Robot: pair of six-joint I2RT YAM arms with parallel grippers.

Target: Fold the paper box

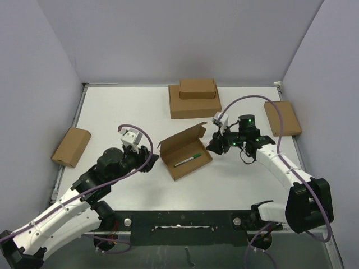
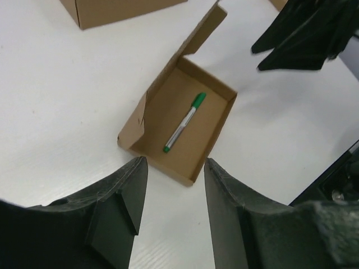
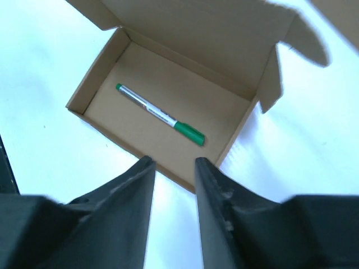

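Flanking paper box [image 1: 186, 156] at short edges: left fingers [image 2: 128, 193], right fingers [image 3: 139, 188] parted, empty; lid [image 1: 182, 136] raised, pen [image 1: 188, 161] inside.

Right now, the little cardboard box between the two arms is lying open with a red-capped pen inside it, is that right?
Not quite: the pen has a green cap, not a red one, as the left wrist view shows plainly. The rest stands: the paper box lies open with the pen inside it.
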